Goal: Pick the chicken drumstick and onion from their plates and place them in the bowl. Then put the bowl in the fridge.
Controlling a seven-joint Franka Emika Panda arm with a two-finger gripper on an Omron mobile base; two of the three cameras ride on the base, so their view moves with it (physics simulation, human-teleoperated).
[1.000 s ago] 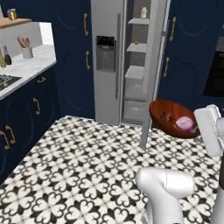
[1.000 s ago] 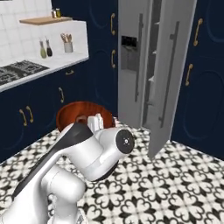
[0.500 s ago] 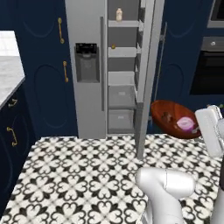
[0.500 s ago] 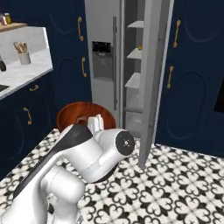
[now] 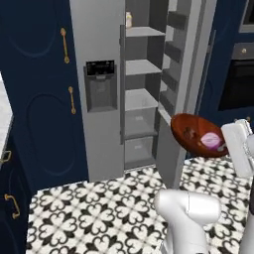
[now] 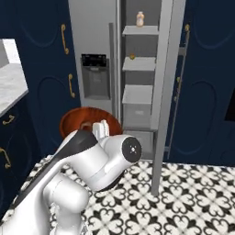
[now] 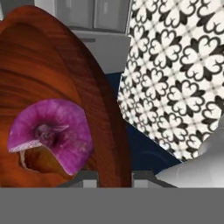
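In front of the open grey stainless-steel fridge (image 5: 144, 94), the gripper (image 7: 114, 175) carries the glossy reddish-brown wooden bowl (image 5: 196, 135), jaws clamped narrow on its rim. The purple-pink onion (image 7: 50, 131) and brown drumstick (image 5: 187, 133) lie inside. The bowl looks tilted; a jolt could spill both, or its rim could clip the open door (image 5: 184, 84).

A home kitchen: a steel fridge (image 5: 104, 84) standing open at twelve o'clock, navy cabinets (image 5: 34, 89) with brass handles, a patterned tile floor (image 5: 94, 213).
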